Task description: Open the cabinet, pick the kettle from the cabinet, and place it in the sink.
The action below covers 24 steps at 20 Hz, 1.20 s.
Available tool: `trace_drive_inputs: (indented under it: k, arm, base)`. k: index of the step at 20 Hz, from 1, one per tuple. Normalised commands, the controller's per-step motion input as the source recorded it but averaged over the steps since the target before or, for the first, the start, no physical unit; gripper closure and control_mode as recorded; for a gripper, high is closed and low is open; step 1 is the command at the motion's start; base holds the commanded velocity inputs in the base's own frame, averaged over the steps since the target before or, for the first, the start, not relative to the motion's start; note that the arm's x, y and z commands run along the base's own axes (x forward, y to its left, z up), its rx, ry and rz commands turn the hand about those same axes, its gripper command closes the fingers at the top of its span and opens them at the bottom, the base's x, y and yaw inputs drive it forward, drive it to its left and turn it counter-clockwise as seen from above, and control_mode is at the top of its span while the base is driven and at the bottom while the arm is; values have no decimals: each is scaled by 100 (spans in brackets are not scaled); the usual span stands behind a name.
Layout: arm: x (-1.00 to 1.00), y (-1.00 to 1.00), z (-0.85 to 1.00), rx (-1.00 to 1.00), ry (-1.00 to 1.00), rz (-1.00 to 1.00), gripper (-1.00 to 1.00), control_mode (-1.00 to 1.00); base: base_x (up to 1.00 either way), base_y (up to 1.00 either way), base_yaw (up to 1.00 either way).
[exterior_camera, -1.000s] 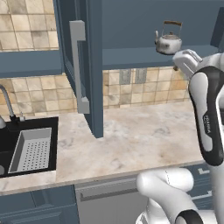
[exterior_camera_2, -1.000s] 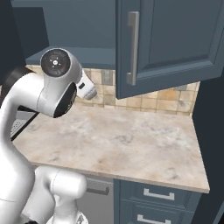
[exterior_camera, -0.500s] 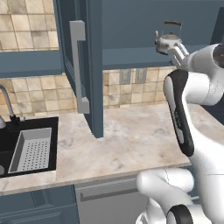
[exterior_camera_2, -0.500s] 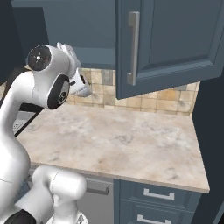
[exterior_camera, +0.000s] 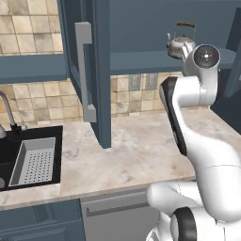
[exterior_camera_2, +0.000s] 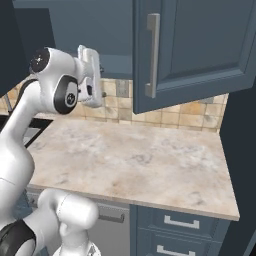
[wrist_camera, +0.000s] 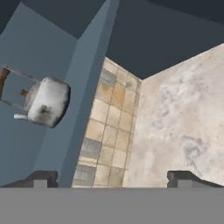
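The cabinet stands open, its left door [exterior_camera: 96, 70] and right door [exterior_camera_2: 200, 50] swung out over the counter. On its shelf sits the silver kettle [exterior_camera: 180, 42], upright, with a brown-topped handle. My gripper [exterior_camera_2: 103, 80] is raised to shelf height, and its wrist sits just right of the kettle in the left base view. In the hand view the kettle [wrist_camera: 43, 103] lies off to the upper left, apart from the two fingertips [wrist_camera: 41, 178]. The gripper [wrist_camera: 113, 179] is open with nothing between its fingers. The black sink [exterior_camera: 9, 164] is at the far left.
A grey perforated basket [exterior_camera: 35, 162] lies in the sink under the curved tap [exterior_camera: 6, 110]. The marble counter [exterior_camera: 136, 150] runs below the cabinet, backed by beige tiles. Blue drawers [exterior_camera_2: 180, 225] sit under the counter on the right. The open doors jut out on both sides of my arm.
My arm has swung up and in toward the cabinet shelf, bringing the hand closer to the kettle. The kettle and doors have not moved. The jaws stayed open.
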Motion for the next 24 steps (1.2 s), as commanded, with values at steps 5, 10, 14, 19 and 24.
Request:
trace_drive_inputs:
  k: [5,10,14,19,24]
  arm:
    - [19,-29,1,32,-8,-16,-100,-100]
    - [17,-27,0,25,-13,-24,-100,-100]
    - [15,-21,-7,5,-24,-33,-100,-100]
    - [16,-24,-5,4,-19,-37,-100,-100]
    - [10,-23,0,7,-4,-34,-100,-100]
  base:
    - [0,0,0]
    - [0,0,0]
    - [0,0,0]
    - [0,0,0]
    - [0,0,0]
